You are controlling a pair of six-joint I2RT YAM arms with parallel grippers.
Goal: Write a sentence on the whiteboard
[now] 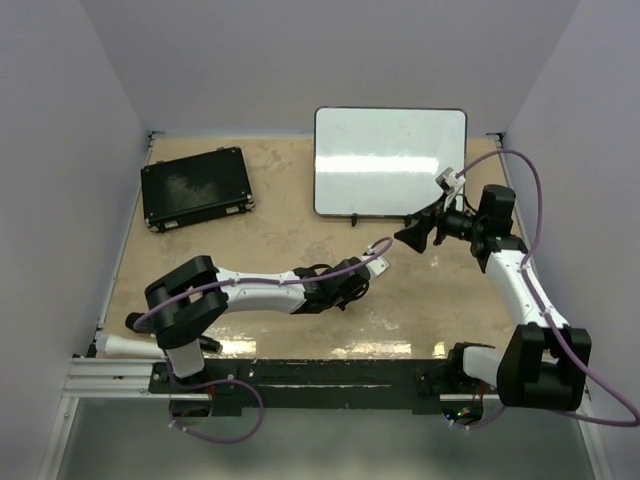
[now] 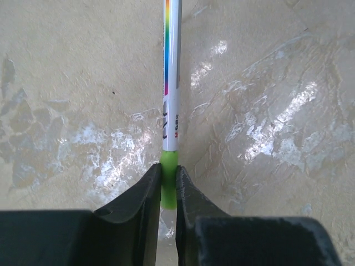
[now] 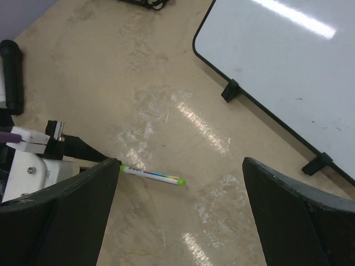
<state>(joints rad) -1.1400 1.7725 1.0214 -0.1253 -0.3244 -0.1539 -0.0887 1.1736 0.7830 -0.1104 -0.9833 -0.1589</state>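
So the left gripper (image 2: pixel 169 177) has its two fingers pinched on the green end of the marker (image 2: pixel 172 83). The wrist view shows both pads pressed against that green bit, with the white rainbow-striped barrel sticking straight out ahead, low over the table. It's a grip right at the very tip, so I'd expect the pen to swing or slip if it gets lifted fast. If it were me I'd lift slowly and keep the barrel level. Both ends look green, and I can't tell which one is the cap. Either way it has to come off before any ink happens.

The right gripper (image 3: pixel 182 162) is hanging above with its jaws spread wide and nothing in them, looking at a slant at the marker. My guess is it's there to take the other end, so lining it up square on the barrel matters.

The whiteboard (image 1: pixel 390 160) sits at the far side of the table, right of centre, on little black feet. It's blank, no writing on it at all, and well apart from the pen.

The table (image 1: pixel 280 240) is a shiny, blotchy beige with a lot of glare. A flat black case (image 1: pixel 195 188) lies at the far left, and there are plain pale walls on three sides.
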